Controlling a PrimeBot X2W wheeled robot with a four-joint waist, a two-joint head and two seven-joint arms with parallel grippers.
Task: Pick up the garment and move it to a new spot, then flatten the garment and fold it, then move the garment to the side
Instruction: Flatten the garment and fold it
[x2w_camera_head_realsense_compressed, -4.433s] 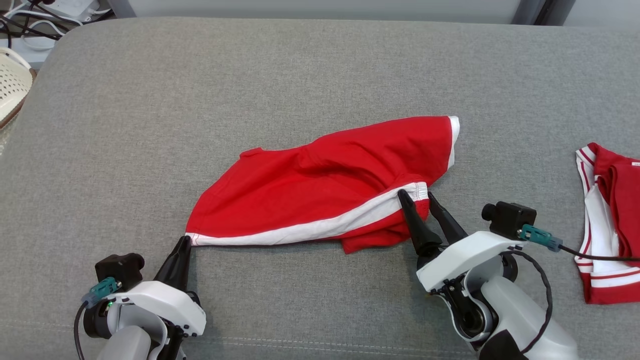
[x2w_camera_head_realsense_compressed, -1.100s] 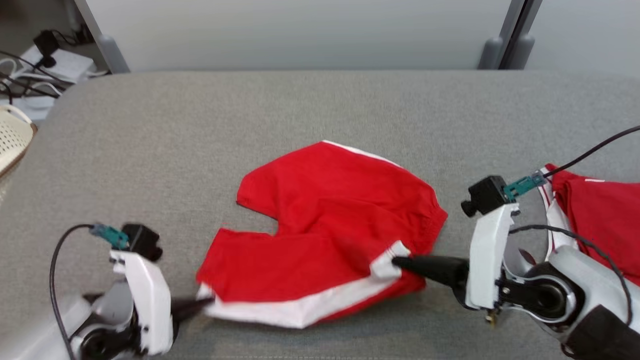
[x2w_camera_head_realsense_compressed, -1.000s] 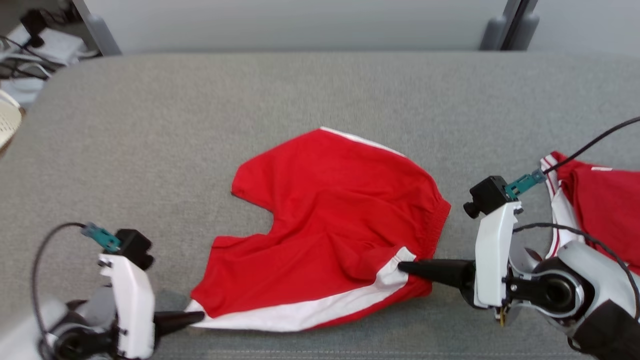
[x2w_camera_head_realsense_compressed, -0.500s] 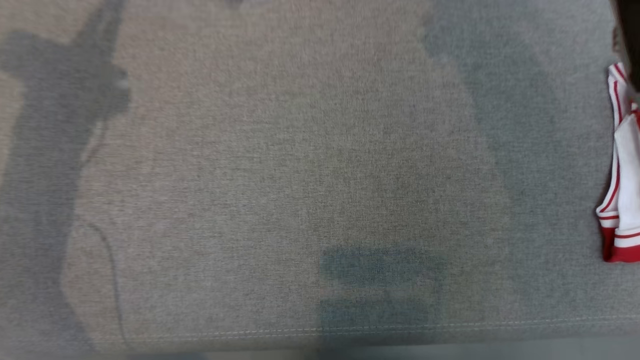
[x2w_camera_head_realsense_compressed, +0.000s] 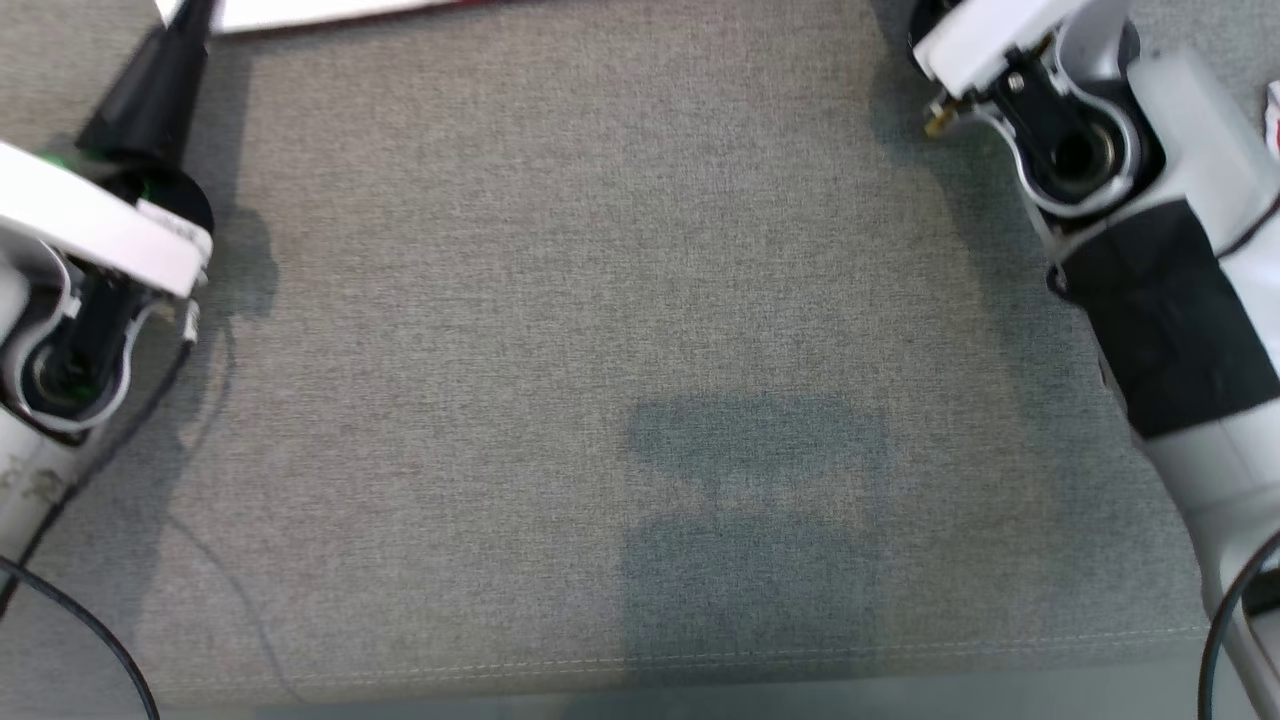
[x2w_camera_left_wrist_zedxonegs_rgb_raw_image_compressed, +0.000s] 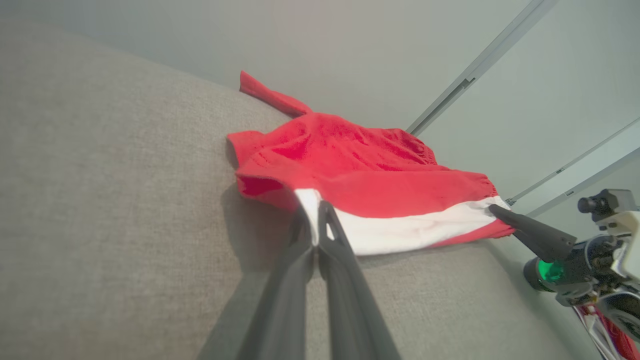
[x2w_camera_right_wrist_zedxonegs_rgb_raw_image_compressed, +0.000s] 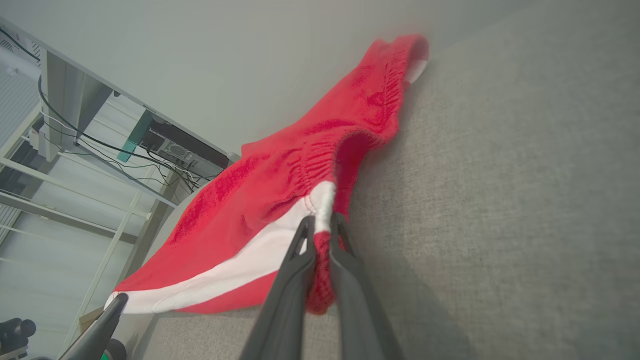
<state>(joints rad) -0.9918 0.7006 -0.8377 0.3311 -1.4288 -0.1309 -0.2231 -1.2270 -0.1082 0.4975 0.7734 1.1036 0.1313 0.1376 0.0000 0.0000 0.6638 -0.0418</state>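
Both tools are clamped on the garment, a pair of red shorts with a white side band. The left tool pinches one end of that band with its fingers pressed together. The right tool nips the other end beside the gathered waistband, its fingers almost meeting on the cloth. Holding the two ends of one edge keeps the band stretched between the arms. I judge this is meant to let the cloth drape out flat as it is laid on a new spot.

In the wrist views the near edge is raised, while the far part seems to rest on the grey worktop. In the head view only a strip of white band shows, at 11 o'clock along the top edge.

A second red-and-white garment lies by the right arm, at 5 o'clock in the left wrist view, and could be snagged on a swing that way. A rack with cables stands beyond the worktop at 9 o'clock in the right wrist view, well apart.
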